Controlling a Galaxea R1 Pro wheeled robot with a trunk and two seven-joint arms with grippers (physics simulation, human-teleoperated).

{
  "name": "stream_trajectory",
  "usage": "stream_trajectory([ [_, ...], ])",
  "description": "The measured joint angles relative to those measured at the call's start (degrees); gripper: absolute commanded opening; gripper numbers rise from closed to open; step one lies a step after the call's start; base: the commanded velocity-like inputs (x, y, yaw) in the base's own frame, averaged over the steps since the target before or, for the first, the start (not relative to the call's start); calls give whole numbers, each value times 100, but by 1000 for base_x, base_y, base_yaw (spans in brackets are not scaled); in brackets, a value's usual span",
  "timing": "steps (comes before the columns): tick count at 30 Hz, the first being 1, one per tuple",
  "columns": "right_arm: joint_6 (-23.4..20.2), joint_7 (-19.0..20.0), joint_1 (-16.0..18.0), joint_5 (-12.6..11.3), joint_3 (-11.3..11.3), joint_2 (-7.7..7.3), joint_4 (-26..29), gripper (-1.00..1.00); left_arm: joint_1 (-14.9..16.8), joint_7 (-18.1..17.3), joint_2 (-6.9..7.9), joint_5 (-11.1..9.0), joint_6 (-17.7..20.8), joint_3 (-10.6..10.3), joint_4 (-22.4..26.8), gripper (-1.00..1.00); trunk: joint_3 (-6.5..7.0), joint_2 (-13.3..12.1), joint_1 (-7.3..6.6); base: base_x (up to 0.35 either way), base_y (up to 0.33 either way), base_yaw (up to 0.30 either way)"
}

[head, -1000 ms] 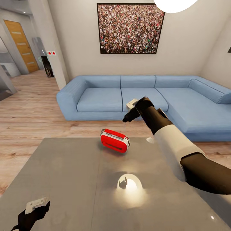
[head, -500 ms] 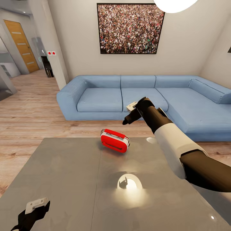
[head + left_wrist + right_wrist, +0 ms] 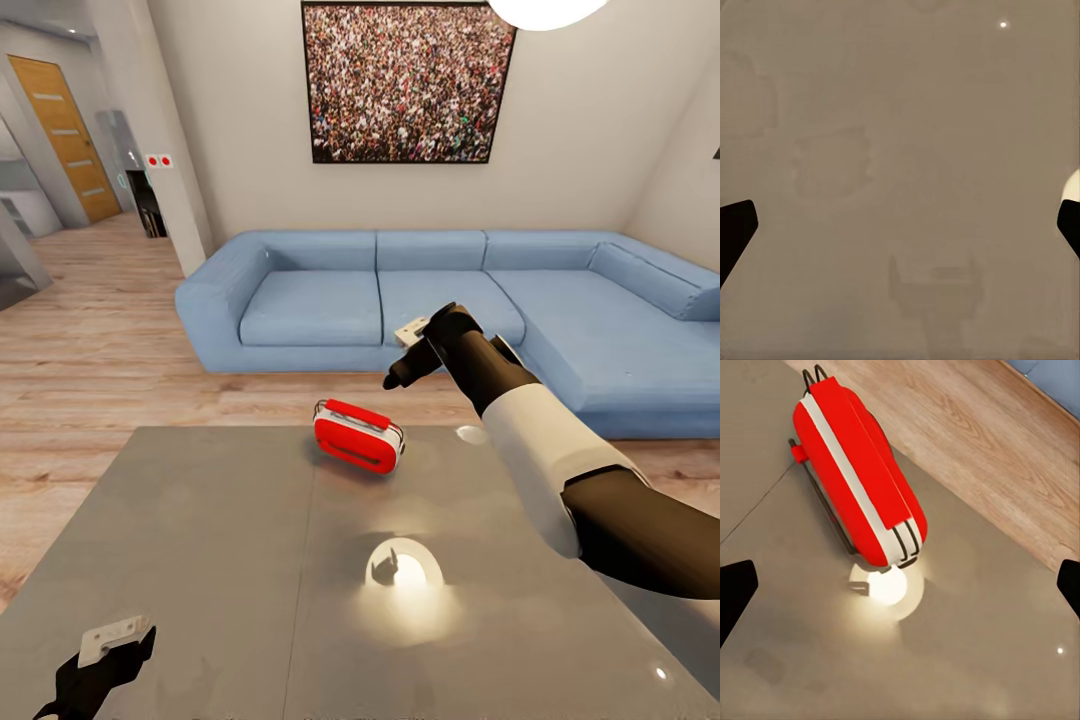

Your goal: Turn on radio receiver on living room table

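The red radio receiver (image 3: 358,441) lies near the far edge of the grey glossy table (image 3: 220,560), its red handle strip facing up. In the right wrist view the radio receiver (image 3: 855,472) lies ahead of and below my fingers. My right gripper (image 3: 394,379) hovers above and just right of the radio, over the table's far edge, apart from it. It is open (image 3: 900,589), with both dark fingertips (image 3: 735,592) wide at the frame's sides. My left gripper (image 3: 95,675) hangs low over the near left of the table, open (image 3: 900,225) over bare tabletop.
A blue L-shaped sofa (image 3: 420,300) stands beyond the table on light wood floor (image 3: 90,360), under a framed crowd picture (image 3: 405,80). A hallway with a wooden door (image 3: 65,140) opens at the left. A lamp's reflection (image 3: 400,575) glares mid-table.
The head view has shifted very slightly, so the camera moved. My right gripper has dipped a little and barely moved since. The radio and the left gripper have not moved.
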State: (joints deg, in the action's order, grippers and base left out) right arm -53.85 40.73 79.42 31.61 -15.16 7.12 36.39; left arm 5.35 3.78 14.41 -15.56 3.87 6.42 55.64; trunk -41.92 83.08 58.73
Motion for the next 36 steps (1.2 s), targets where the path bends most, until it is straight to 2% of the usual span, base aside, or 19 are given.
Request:
stream_trajectory([
  [7, 26, 2, -1, 14, 1, -35, 0, 100, -1, 0, 0, 0, 0, 0, 0, 100, -64, 0, 0, 0, 0, 0],
  [16, 64, 5, 1, 24, 33, -305, 25, 100, 0, 0, -8, 0, 0, 0, 0, 100, -147, 0, 0, 0, 0, -31],
  [22, 74, 7, 3, 5, 24, -331, 35, 100, 0, 0, -9, 0, 0, 0, 0, 100, -203, 0, 0, 0, 0, -69],
  [36, 92, 14, 3, -15, 5, -292, 50, 100, 1, 0, -9, 0, 0, 0, 0, 100, -332, 0, 0, 0, 0, -70],
])
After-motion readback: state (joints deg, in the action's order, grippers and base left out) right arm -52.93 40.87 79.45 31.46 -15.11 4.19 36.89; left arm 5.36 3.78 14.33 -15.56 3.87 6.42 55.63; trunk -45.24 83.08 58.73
